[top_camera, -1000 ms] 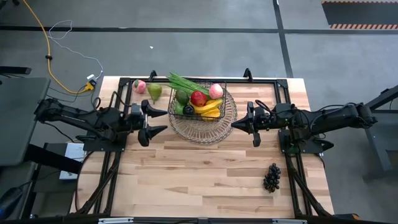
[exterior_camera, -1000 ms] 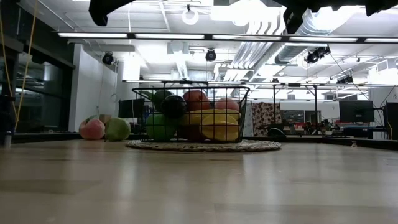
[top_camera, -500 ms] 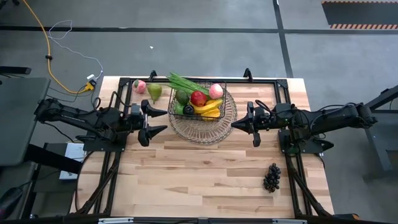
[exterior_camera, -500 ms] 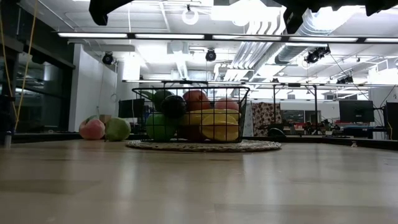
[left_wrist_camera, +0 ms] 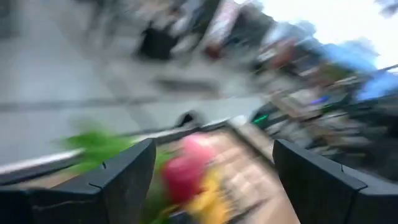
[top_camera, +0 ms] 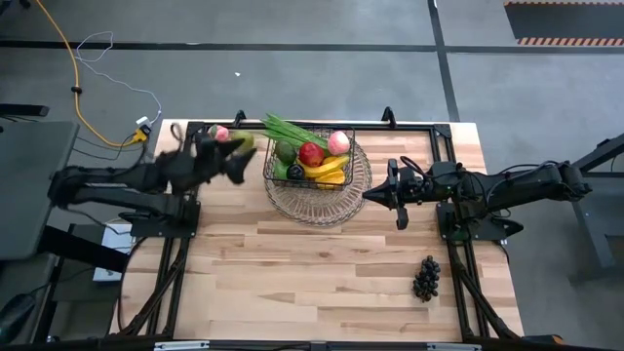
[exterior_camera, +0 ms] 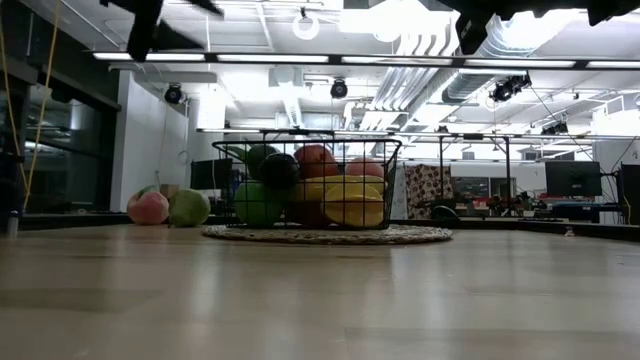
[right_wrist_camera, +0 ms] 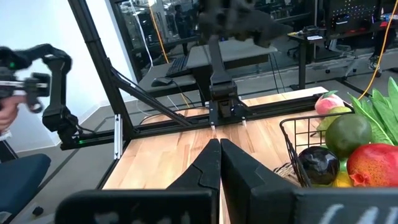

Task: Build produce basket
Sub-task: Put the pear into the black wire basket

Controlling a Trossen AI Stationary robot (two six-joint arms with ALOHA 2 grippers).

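The dark wire basket stands on a paler round wire tray at the table's far middle. It holds a banana, a red apple, a peach and a leafy bunch. A second peach and a pear rest on the table left of the basket. Dark grapes lie at the near right. My left gripper hangs open high above the peach and pear. My right gripper hovers shut right of the tray.
A black frame rail runs along the table's far edge, and arm mounts stand at both sides. Bare wood stretches from the tray to the near edge. A yellow cable lies on the floor beyond the far left corner.
My left gripper has swung toward the table's far edge, turning as it went. It now stands over the peach and pear left of the basket and is still open. The produce and the basket have stayed where they were.
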